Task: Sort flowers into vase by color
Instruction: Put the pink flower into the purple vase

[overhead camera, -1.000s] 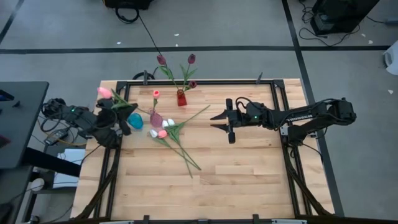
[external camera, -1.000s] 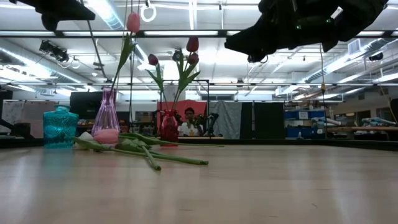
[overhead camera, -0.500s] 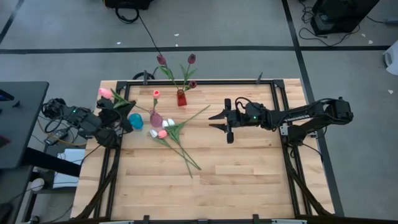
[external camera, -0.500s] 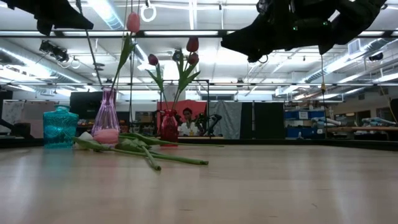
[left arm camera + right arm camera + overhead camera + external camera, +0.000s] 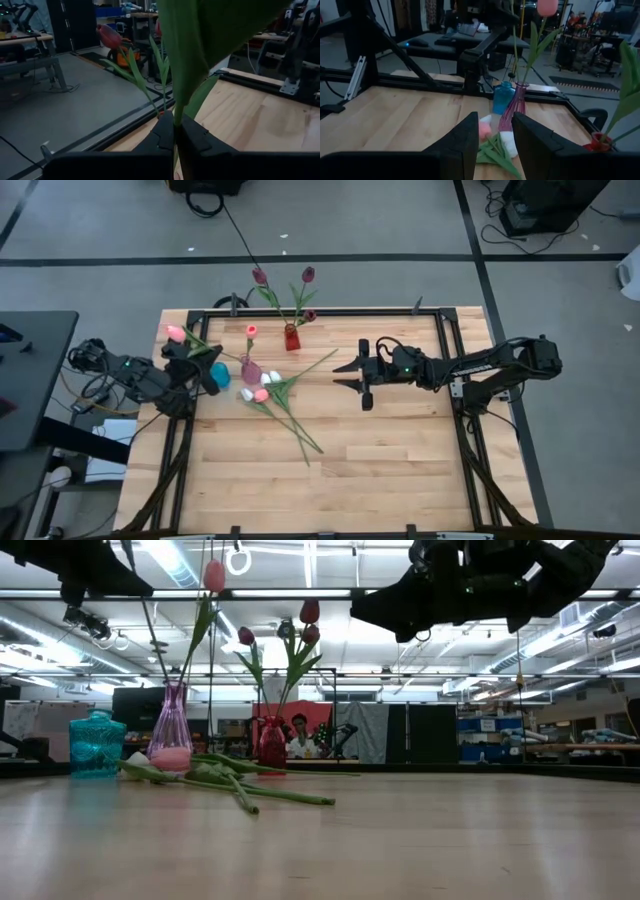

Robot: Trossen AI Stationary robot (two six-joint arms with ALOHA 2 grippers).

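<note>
Nearest the table's front, loose flowers with pink and white heads lie on the wood just beside the purple vase, which already holds one pink tulip. Further back, the left gripper is pinched tight on a pink tulip and has edged in toward the teal vase over the last second; the right gripper, fingers spread and empty, has stayed almost still. At the far edge, the red vase holds the maroon tulips, so that colour appears finished; pink is in hand, white not yet started.
</note>
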